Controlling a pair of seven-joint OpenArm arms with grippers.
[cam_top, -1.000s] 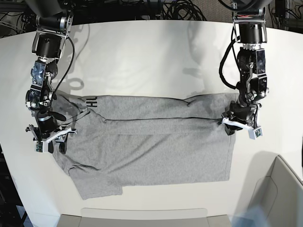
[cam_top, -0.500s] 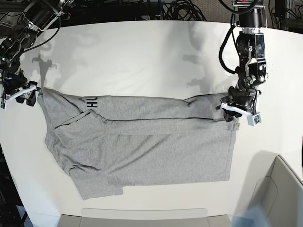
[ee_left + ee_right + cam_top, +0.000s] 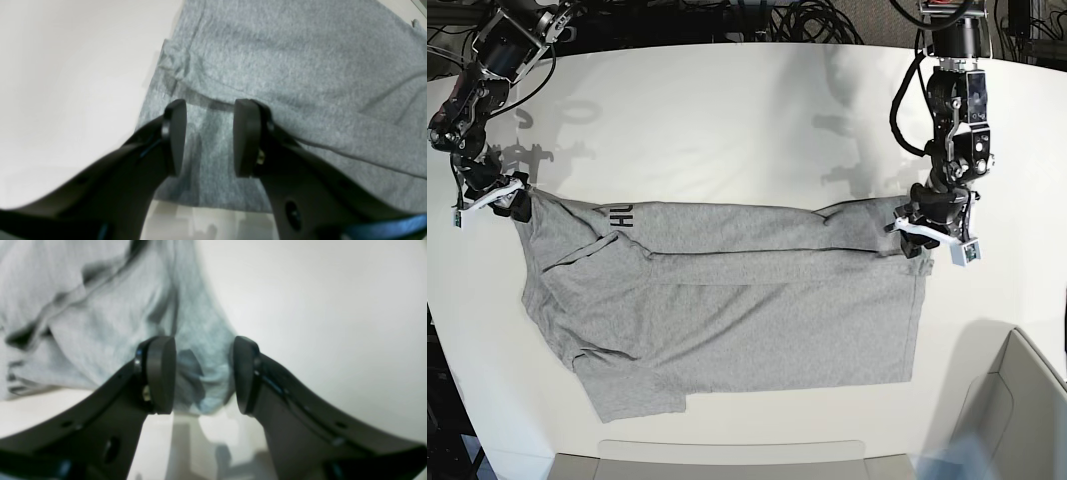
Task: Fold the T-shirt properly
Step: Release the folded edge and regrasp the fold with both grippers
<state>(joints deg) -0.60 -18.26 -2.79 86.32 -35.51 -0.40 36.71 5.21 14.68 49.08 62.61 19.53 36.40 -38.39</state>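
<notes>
White table carrying a grey shirt

The white table (image 3: 727, 110) is holding the T-shirt (image 3: 727, 310), which is lying spread across its middle, partly folded, black lettering showing near one shoulder.

A white table (image 3: 727, 130) fills most of the base view, its far edge curved. Black cables (image 3: 797, 20) lie tangled beyond that far edge. At the near right corner sits a light grey bin (image 3: 1017, 410) with raised walls. A pale flat panel (image 3: 727, 455) runs along the near edge.
</notes>
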